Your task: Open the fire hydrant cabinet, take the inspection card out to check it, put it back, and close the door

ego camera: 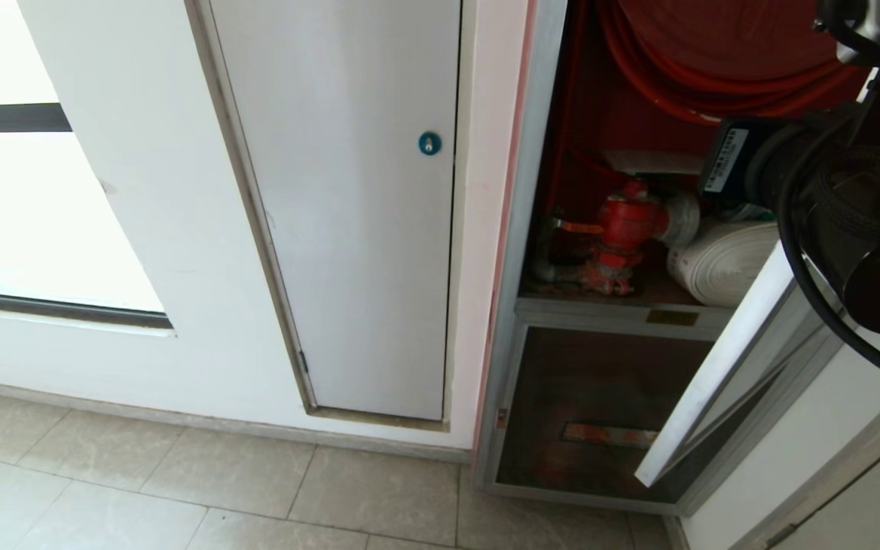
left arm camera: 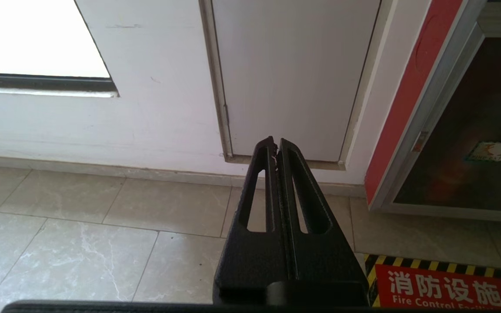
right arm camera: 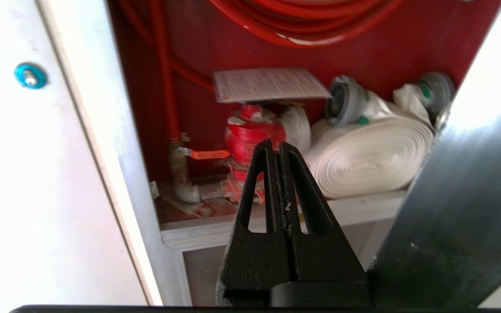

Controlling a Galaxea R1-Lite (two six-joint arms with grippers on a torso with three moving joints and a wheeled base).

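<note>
My right arm reaches into the open fire hydrant cabinet (ego camera: 532,229).
My right gripper (right arm camera: 276,148), fingers pressed together and empty, points at the red valve (right arm camera: 250,134); the inspection card (right arm camera: 268,84) lies at twelve o'clock above it, the door (right arm camera: 463,195) at three o'clock. My left gripper (left arm camera: 275,145), also closed, points at the white wall panel beside the cabinet.

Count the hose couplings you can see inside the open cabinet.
2. One grey metal coupling sits at the left end of the white rolled hose, beside the red valve. The second coupling lies at the hose's far end, partly hidden by the door. More may be hidden.
</note>
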